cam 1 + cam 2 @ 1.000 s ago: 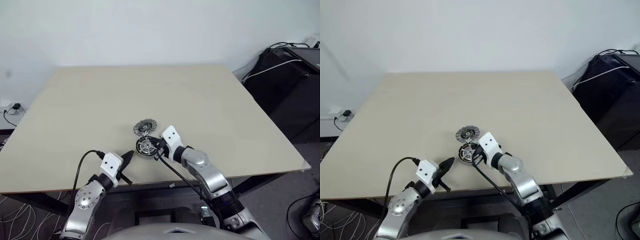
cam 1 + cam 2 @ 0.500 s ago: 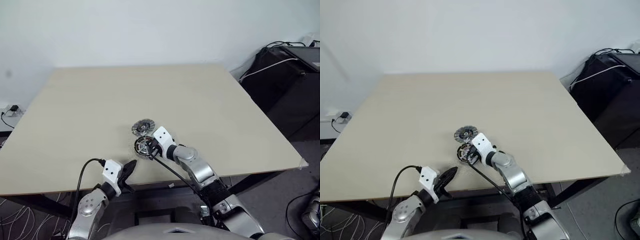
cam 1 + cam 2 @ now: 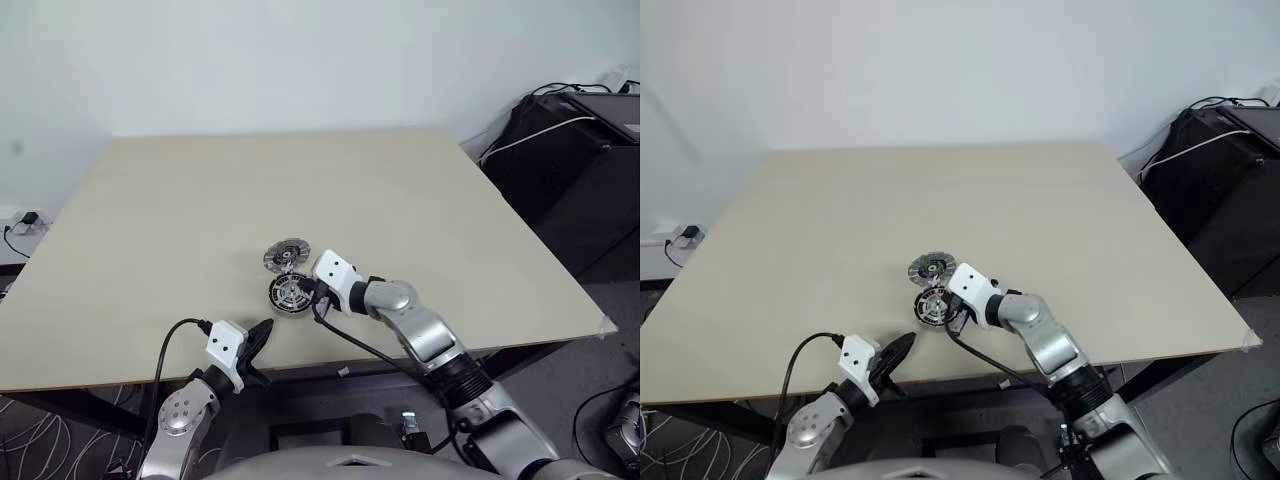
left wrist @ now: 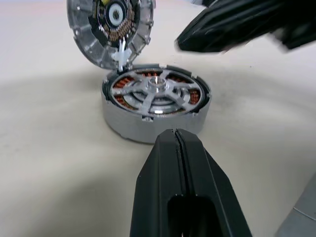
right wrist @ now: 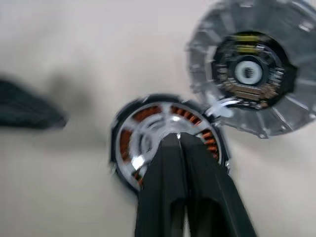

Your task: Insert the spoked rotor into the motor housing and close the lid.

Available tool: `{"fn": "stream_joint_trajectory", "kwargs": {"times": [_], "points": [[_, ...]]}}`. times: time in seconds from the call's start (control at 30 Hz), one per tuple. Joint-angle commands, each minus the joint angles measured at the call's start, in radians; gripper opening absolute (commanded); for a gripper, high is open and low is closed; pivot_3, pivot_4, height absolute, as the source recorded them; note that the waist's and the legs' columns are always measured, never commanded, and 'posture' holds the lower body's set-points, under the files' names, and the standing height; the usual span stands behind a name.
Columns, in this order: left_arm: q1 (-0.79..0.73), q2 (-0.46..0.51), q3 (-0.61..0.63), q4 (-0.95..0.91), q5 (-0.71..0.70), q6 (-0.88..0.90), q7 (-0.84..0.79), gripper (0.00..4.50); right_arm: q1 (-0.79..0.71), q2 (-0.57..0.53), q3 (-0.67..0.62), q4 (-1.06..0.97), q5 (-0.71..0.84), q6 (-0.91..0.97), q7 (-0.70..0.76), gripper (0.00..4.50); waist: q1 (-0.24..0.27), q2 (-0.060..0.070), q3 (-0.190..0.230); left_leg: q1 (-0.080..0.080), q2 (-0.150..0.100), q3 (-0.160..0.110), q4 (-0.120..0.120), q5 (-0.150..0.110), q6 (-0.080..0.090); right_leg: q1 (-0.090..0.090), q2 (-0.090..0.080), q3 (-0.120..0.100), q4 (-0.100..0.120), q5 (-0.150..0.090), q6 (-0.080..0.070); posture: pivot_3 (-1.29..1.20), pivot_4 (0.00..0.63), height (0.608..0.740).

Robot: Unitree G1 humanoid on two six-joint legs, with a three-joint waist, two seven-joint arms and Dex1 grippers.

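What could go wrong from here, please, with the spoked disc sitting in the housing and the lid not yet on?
1. The right claw hangs directly over the spoked disc in the housing; pulling away carelessly might drag or tip the disc out of its seat.
2. The lid sits right against the housing's edge, so a nudge to either would likely shift both and spoil the alignment for closing.
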Motion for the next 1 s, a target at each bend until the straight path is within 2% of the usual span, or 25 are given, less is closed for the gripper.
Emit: {"fn": "stream_joint_trajectory", "kwargs": {"times": [0.03, 0.2, 0.6, 1.0], "points": [[-0.019, -0.009, -0.006, -0.009, -0.002, -0.027, -0.007, 0.0, -0.051, -0.042, 0.041, -0.032, -0.046, -0.034, 0.061, 1.25, 0.001, 0.0, 0.0, 0.0, 0.0, 0.0, 0.0, 0.0, 0.0, 0.0, 0.0, 0.0, 0.0, 0.0, 0.0, 0.0, 0.0, 0.74], [-0.019, -0.014, -0.004, -0.009, 0.0, -0.023, -0.005, 0.0, -0.107, -0.087, 0.101, 0.009, -0.118, -0.082, 0.116, 2.85, 0.002, 0.0, 0.0, 0.0, 0.0, 0.0, 0.001, 0.0, 0.0, 0.0, 0.0, 0.0, 0.0, 0.0, 0.0, 0.0, 0.0, 0.74], [-0.007, -0.025, -0.006, -0.019, 0.003, -0.012, 0.01, 0.0, -0.223, -0.096, 0.219, 0.115, -0.227, -0.218, 0.264, 2.85, 0.003, 0.0, 0.0, 0.0, 0.0, -0.001, 0.002, 0.0, 0.0, 0.001, 0.0, -0.001, 0.0, 0.001, -0.001, 0.0, 0.0, 0.74], [0.005, -0.043, -0.013, -0.034, 0.005, -0.006, 0.018, 0.0, -0.279, -0.041, 0.25, 0.276, -0.296, -0.299, 0.301, 2.85, 0.002, 0.0, 0.0, 0.0, 0.0, -0.001, 0.002, 0.0, 0.0, 0.002, 0.0, -0.001, 0.001, 0.001, -0.001, 0.0, 0.0, 0.74]]}}
